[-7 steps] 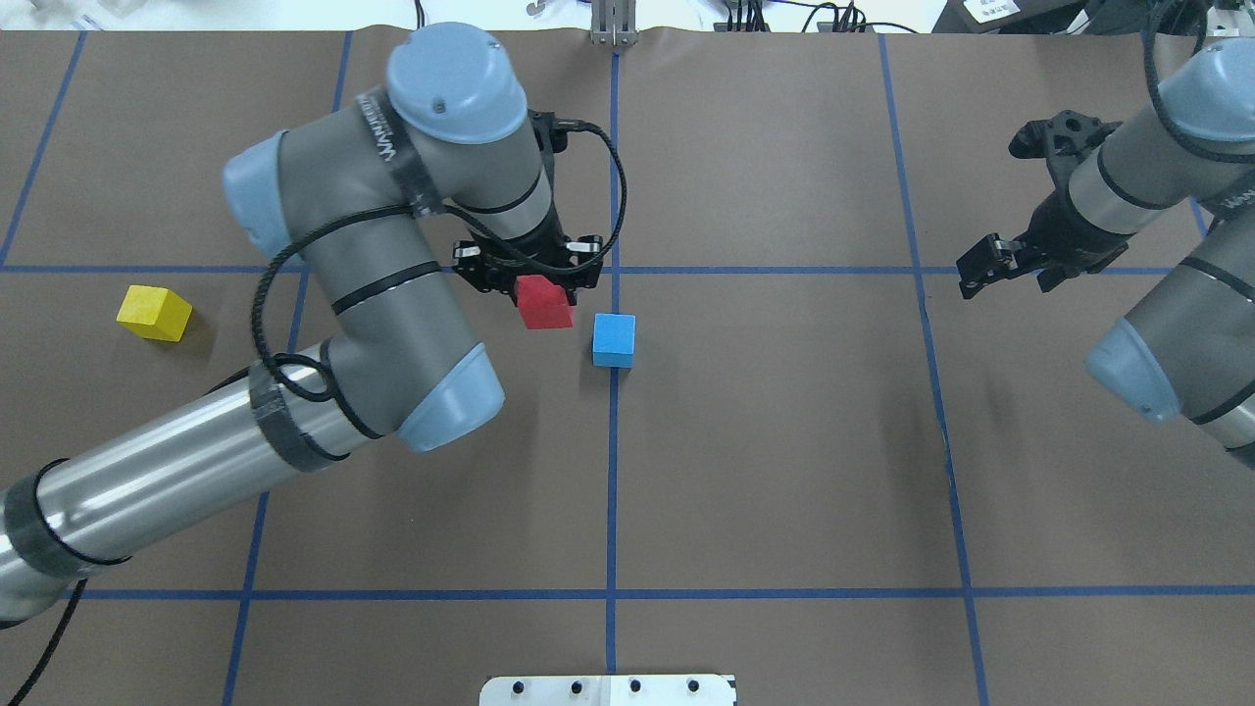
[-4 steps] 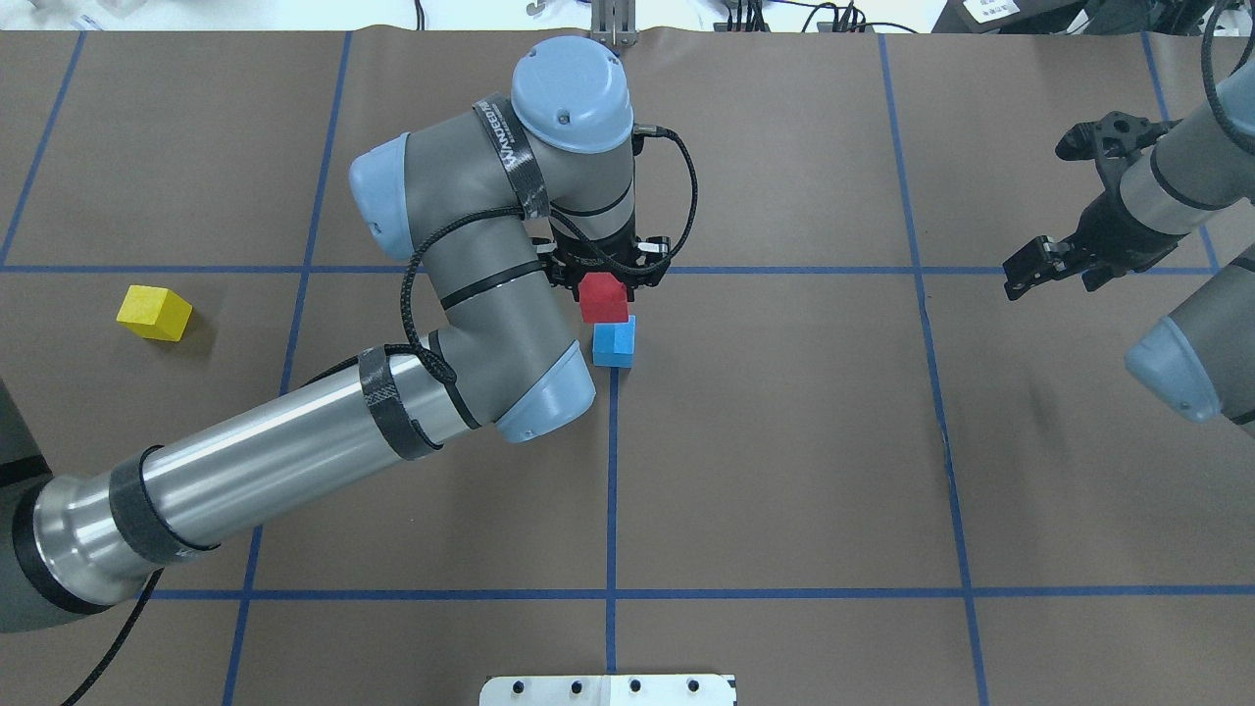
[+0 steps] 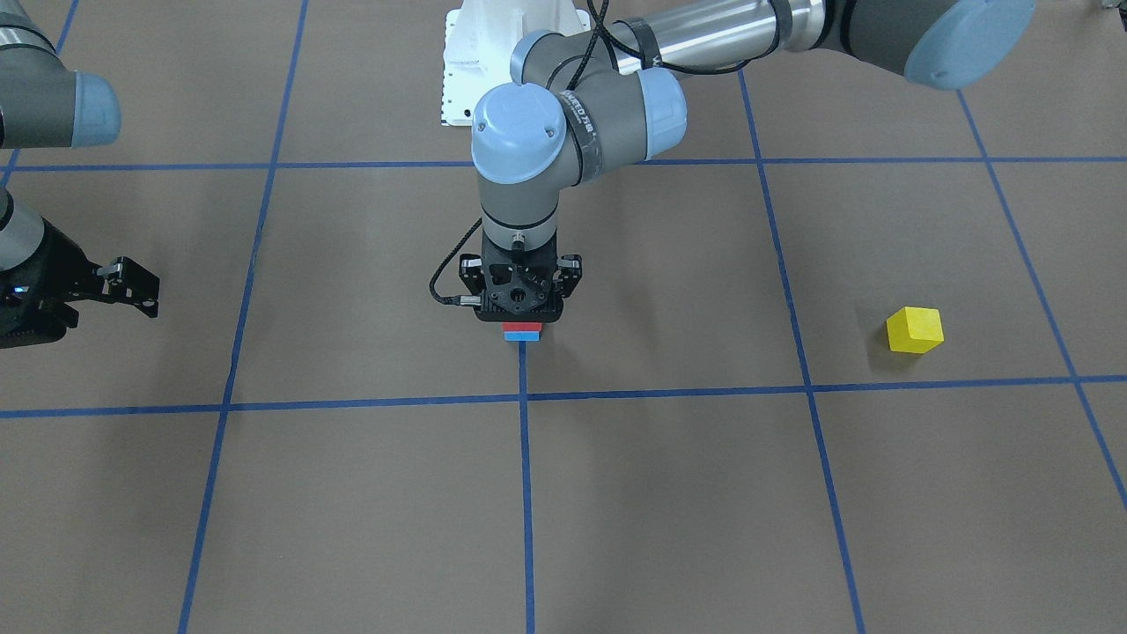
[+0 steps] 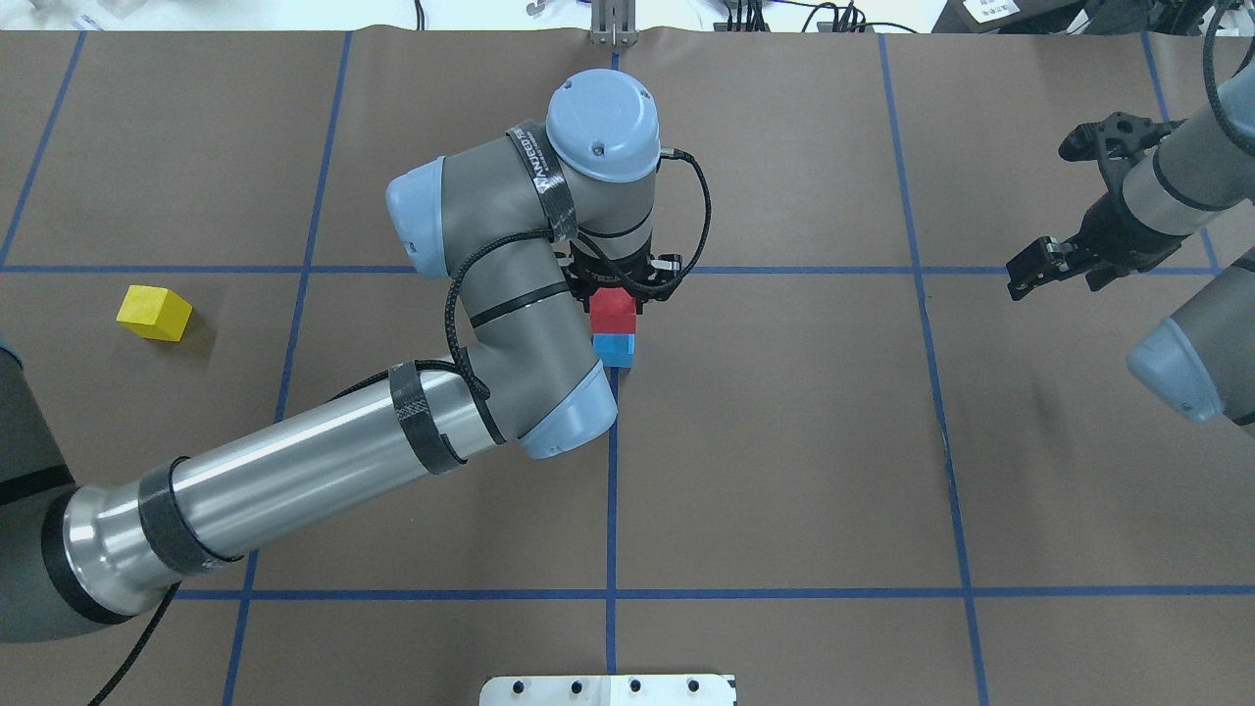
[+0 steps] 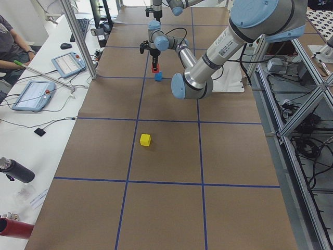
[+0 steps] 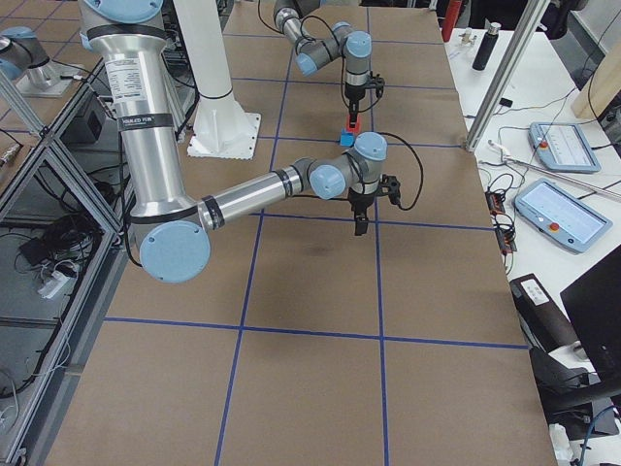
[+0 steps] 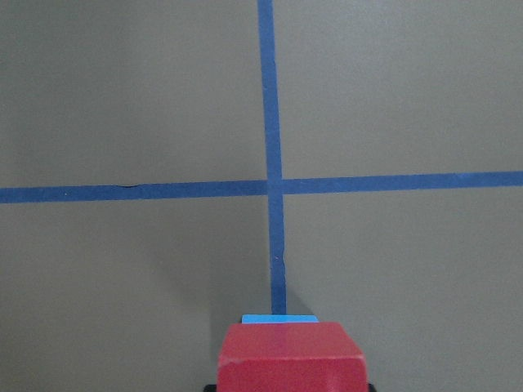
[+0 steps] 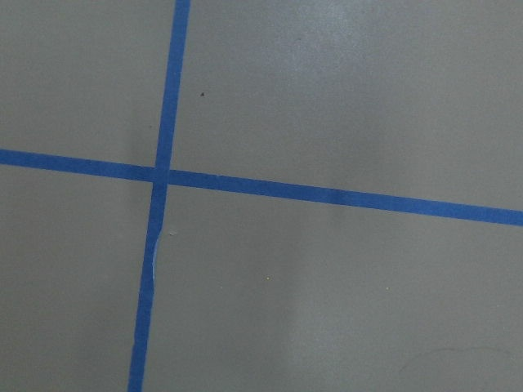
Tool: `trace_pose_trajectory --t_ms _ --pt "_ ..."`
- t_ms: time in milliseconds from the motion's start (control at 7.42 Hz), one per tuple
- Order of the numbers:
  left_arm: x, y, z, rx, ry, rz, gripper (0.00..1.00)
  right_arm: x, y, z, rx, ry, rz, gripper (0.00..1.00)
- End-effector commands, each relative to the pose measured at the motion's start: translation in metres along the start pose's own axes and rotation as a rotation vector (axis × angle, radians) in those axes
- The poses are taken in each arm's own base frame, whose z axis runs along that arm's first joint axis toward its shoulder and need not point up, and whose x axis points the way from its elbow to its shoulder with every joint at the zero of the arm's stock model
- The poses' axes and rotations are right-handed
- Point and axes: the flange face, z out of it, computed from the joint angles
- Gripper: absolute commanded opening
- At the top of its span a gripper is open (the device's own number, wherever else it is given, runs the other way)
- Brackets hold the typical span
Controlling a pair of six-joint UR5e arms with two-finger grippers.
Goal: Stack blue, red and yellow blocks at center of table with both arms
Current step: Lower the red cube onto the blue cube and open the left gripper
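Observation:
My left gripper (image 4: pixel 616 294) is shut on the red block (image 4: pixel 613 312) and holds it directly over the blue block (image 4: pixel 616 351) at the table's centre crossing. Whether the red block touches the blue one I cannot tell. The front view shows only a red strip (image 3: pixel 522 327) above a blue strip (image 3: pixel 522 335) under the left gripper (image 3: pixel 521 319). The left wrist view shows the red block (image 7: pixel 290 355) with a blue sliver (image 7: pixel 279 318) beyond it. The yellow block (image 4: pixel 154 313) lies alone at the far left. My right gripper (image 4: pixel 1057 277) is open and empty at the right.
Blue tape lines (image 4: pixel 612 490) divide the brown table cover into squares. The robot's white base plate (image 4: pixel 608 689) is at the near edge. The left arm's wrist (image 4: pixel 559 412) hangs over the table just left of the stack.
My left gripper carried the red block rightward from beside the blue block to directly over it. My right arm drew back to the right.

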Motion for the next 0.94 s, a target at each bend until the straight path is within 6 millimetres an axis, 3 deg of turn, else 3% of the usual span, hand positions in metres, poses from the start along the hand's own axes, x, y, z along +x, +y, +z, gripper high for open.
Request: trace_pose_trajectory --t_ms 0,808 --pt "0.0073 0.0105 0.008 0.011 -0.015 0.016 0.0 0.0012 0.0002 0.0011 -0.002 0.004 0.003 1.0" --pt "0.0045 0.0105 0.0102 0.012 -0.023 0.045 0.0 0.0005 -0.0008 0.0026 -0.004 0.005 0.004 1.0"
